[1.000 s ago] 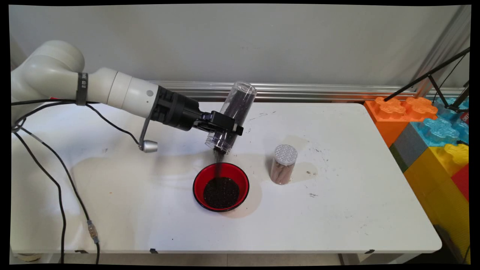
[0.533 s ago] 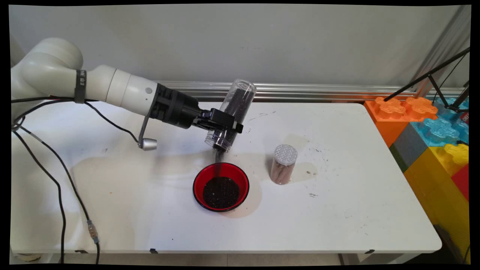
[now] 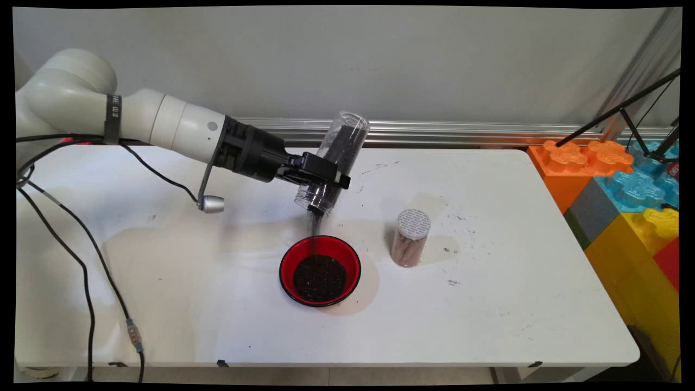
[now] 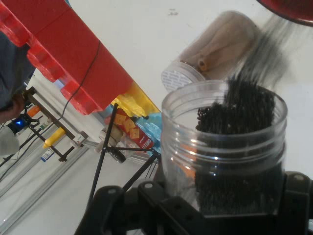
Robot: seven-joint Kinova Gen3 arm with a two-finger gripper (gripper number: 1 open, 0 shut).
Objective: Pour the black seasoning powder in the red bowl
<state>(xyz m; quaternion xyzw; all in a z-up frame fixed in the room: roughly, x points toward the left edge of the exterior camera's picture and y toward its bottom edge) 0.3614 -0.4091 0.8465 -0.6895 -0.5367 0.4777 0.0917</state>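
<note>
My gripper (image 3: 324, 179) is shut on a clear plastic jar (image 3: 332, 163) of small black grains, tilted mouth-down above the table. A thin stream of grains falls from its mouth into a red bowl (image 3: 320, 270) directly below, which holds a dark heap. In the hand view the jar (image 4: 225, 147) fills the lower right, grains spilling past its rim toward the bowl's red edge (image 4: 288, 7). A second jar (image 3: 411, 238) with a white perforated lid and brown contents stands upright right of the bowl; the hand view shows that jar (image 4: 210, 54) too.
Large toy blocks in orange (image 3: 575, 163), blue and yellow are stacked past the table's right edge, with a black tripod's legs (image 3: 619, 111) over them. Black cables (image 3: 87, 255) hang over the table's left side. A metal rail (image 3: 434, 130) runs along the wall.
My gripper and the jar have risen slightly and shifted a little left. Grains keep pouring, and the jar holds fewer of them.
</note>
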